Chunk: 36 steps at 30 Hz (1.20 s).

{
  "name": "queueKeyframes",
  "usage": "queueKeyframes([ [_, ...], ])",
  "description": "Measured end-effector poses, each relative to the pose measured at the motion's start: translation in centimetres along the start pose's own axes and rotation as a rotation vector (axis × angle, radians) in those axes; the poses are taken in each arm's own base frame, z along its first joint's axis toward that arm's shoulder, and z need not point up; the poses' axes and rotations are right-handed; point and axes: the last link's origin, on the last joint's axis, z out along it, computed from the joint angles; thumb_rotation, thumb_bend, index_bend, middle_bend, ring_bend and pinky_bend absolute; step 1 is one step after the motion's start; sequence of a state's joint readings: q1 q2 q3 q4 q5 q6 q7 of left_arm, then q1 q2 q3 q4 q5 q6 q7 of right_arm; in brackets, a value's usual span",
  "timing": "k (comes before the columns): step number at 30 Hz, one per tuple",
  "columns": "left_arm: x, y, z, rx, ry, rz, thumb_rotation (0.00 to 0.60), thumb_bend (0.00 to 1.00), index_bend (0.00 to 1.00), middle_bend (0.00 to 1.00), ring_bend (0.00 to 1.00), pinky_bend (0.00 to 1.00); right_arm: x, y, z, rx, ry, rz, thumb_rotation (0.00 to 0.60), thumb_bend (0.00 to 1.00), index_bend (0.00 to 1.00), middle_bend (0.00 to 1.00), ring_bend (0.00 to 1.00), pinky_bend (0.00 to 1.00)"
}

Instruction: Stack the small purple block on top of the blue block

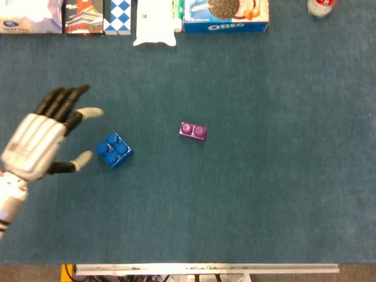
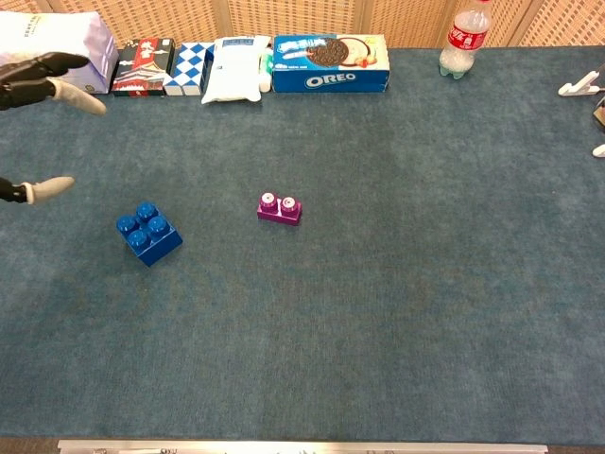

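The blue block (image 1: 114,150) (image 2: 148,233) sits on the mat left of centre, four studs up. The small purple block (image 1: 192,131) (image 2: 279,208) lies on its own to the right of it, two studs up. My left hand (image 1: 44,141) hovers just left of the blue block, fingers spread and holding nothing; the chest view shows only its fingertips (image 2: 83,101) at the left edge. My right hand (image 2: 591,118) is out of view; parts of a white object show at the right edge of the chest view, far from both blocks.
Along the far edge stand a white bag (image 2: 52,52), small boxes (image 2: 142,66), a white pouch (image 2: 233,71), an Oreo box (image 2: 331,63) and a bottle (image 2: 460,40). The table's front edge (image 1: 205,269) runs along the bottom.
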State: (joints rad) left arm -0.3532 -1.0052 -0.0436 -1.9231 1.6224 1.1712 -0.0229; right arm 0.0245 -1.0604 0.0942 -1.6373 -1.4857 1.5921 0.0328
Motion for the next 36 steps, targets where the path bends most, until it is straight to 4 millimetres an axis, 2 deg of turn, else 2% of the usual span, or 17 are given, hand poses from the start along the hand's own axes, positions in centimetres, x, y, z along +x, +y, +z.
queueKeyframes([
  [5, -1.0, 1.5, 2.0, -0.042, -0.046, 0.023, 0.6, 0.27, 0.21, 0.0, 0.0, 0.03, 0.4, 0.4, -0.3, -0.009, 0.019, 0.01, 0.6, 0.55, 0.37, 0.33, 0.21, 0.16],
  [11, -2.7, 3.3, 4.3, -0.081, -0.078, 0.025, 0.6, 0.27, 0.21, 0.0, 0.0, 0.03, 0.8, 0.8, -0.5, -0.021, 0.034, 0.023, 0.6, 0.55, 0.37, 0.32, 0.21, 0.16],
  [17, -4.1, 4.0, 6.5, -0.082, -0.112, 0.045, 0.6, 0.27, 0.21, 0.0, 0.0, 0.03, 1.2, 1.3, -0.6, -0.04, 0.043, 0.031, 0.6, 0.55, 0.37, 0.32, 0.21, 0.16],
  [36, -6.4, 6.3, 10.7, -0.102, -0.188, 0.217, 0.6, 0.27, 0.23, 0.0, 0.0, 0.03, 1.9, 2.4, -0.9, -0.095, 0.052, 0.04, 0.6, 0.55, 0.37, 0.32, 0.21, 0.16],
])
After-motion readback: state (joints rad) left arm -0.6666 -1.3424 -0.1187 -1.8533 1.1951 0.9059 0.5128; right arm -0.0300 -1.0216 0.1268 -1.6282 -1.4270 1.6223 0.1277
